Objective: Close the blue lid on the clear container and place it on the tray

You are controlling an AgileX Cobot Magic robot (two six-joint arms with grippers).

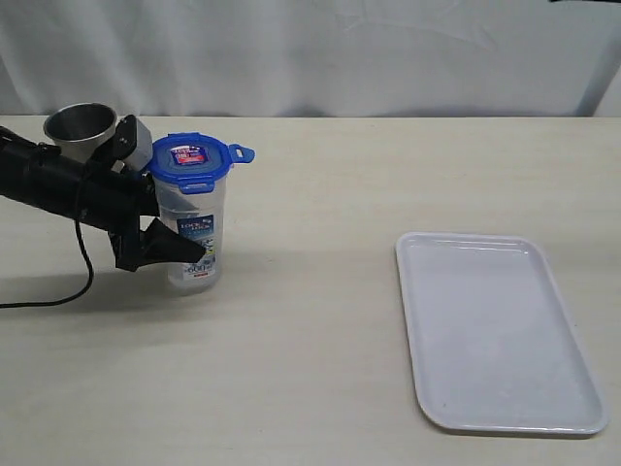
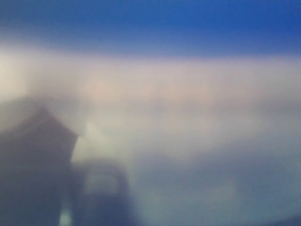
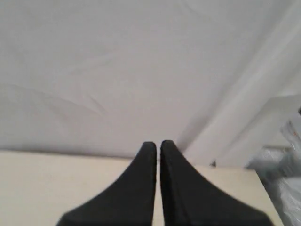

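The clear container [image 1: 206, 209] stands upright at the table's left, and the blue lid [image 1: 195, 158] sits on its top with one tab sticking out to the right. My left gripper [image 1: 189, 245] reaches in from the left with its jaws round the container's lower half. The near finger [image 1: 170, 249] lies across the label and the far one is hidden behind. The left wrist view is a close blur of the container wall [image 2: 188, 141] under the blue lid [image 2: 150, 23]. My right gripper [image 3: 158, 143] is shut on nothing, out of the exterior view. The white tray [image 1: 500, 330] lies empty at the right.
A grey steel cup [image 1: 80, 126] stands just behind my left arm, close to the container. A black cable [image 1: 68, 291] trails on the table under that arm. A white curtain backs the table.
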